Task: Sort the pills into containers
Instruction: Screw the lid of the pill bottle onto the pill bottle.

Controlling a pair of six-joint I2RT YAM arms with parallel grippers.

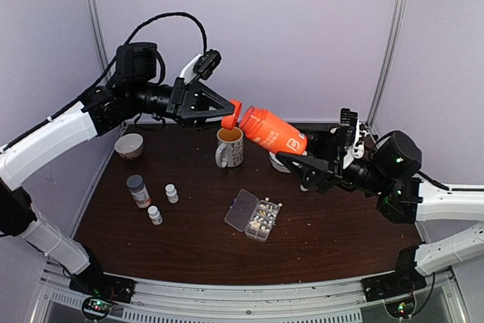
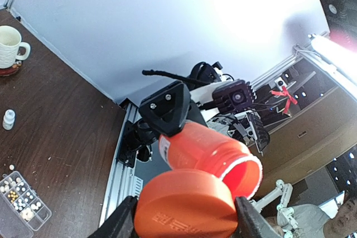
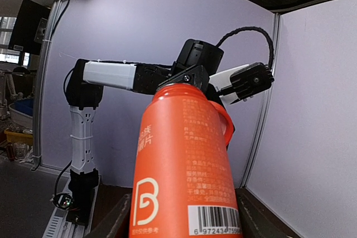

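One clear, flat rectangular plastic organizer box point(image 1: 240, 209) lies near the middle of the dark brown wooden table point(image 1: 189, 251), just in front of one white ceramic mug point(image 1: 230, 147). Its hinged transparent lid is folded open to the left. Its small compartments point(image 1: 263, 219) hold tiny whitish and tan-brown pills point(image 2: 17, 193), too small and too many to count. One or two strays lie on the wood just beside the box. I cannot tell how many compartments there are.

One large orange plastic bottle point(image 3: 184, 154) with white print hangs tilted in the air above the mug, its open mouth toward the left arm. The right gripper point(image 3: 184, 221) is clamped around the bottle's body, a finger on each side. The left gripper point(image 2: 187, 221) pinches the single round orange cap point(image 2: 184, 199), which is off and sits just beside the bottle's mouth.

On the left part of the table stand one small pale bowl point(image 1: 129, 145), one grey-capped bottle point(image 1: 138, 191) and two small white bottles point(image 1: 172, 193) point(image 1: 155, 215).

Both wrist views show the fingertips at the bottom edge. The right wrist view cuts off the base of the orange bottle.
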